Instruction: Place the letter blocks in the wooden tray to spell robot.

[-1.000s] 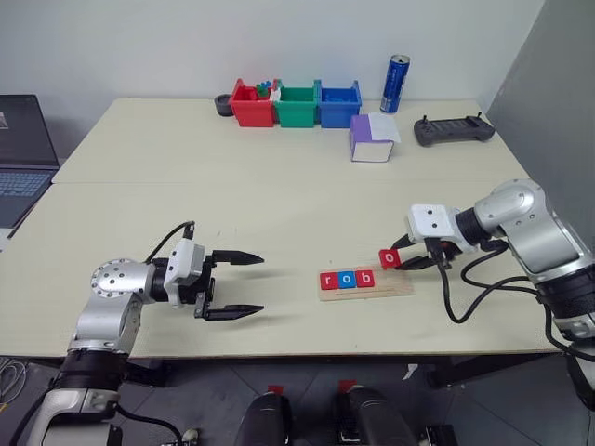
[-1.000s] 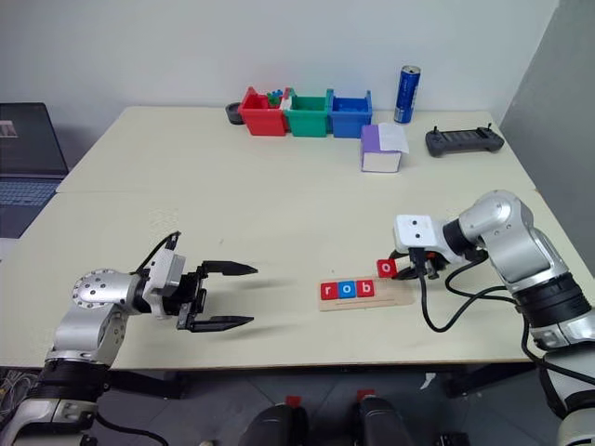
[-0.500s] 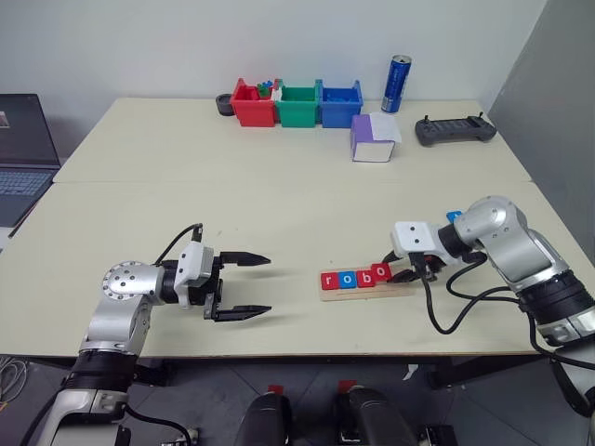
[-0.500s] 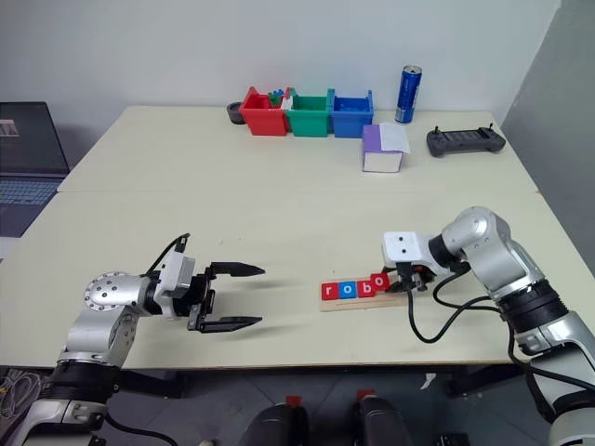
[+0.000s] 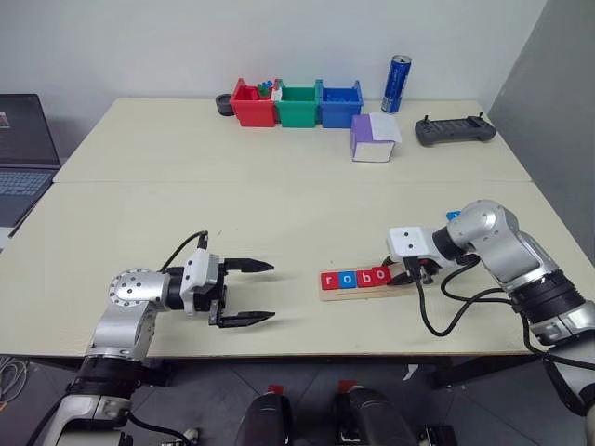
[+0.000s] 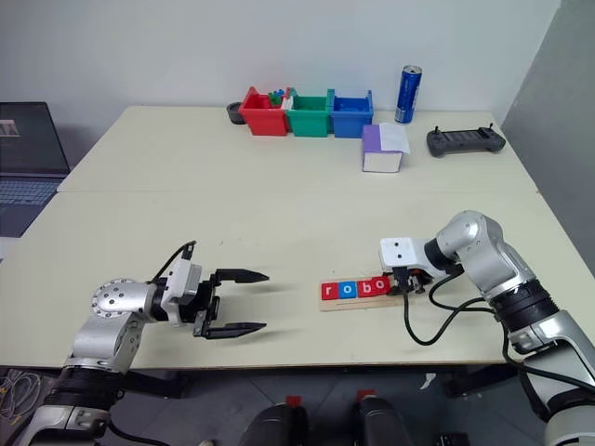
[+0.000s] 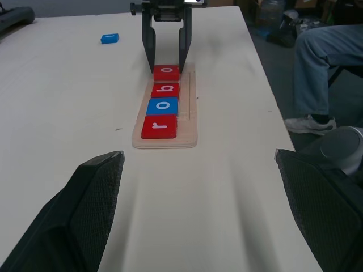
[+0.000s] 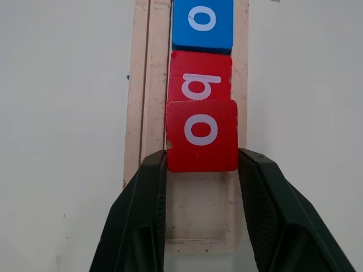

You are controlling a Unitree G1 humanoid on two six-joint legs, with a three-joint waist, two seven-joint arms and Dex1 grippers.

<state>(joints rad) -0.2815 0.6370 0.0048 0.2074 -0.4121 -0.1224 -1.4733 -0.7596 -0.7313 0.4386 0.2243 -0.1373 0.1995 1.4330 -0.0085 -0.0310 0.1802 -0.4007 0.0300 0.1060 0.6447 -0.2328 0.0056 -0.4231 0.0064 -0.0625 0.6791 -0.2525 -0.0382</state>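
Right gripper (image 8: 201,170) has its two black fingers (image 8: 144,209) pinched on the sides of a red "o" tile (image 8: 201,135), and that tile sits low over the wooden tray (image 8: 142,85), its front edge lapping onto the red "b" tile (image 8: 198,76) rather than lying flush behind it. It looks like a side grip chosen so the tile can be slid down into the groove with the letter facing up. Beyond the "b" comes the blue "o" tile (image 8: 202,22), and the left wrist view adds the red "r" tile (image 7: 159,126) at the tray's near end: r, o, b, o in a line, white lowercase letters on rounded squares. One slot stays bare beside the gripper, so I'd judge the "t" is still to come, likely the blue tile (image 7: 109,38) lying well apart on the table (image 5: 279,195). Out wide, the left gripper (image 5: 246,292) hovers above the table, fingers spread wide with nothing between them.
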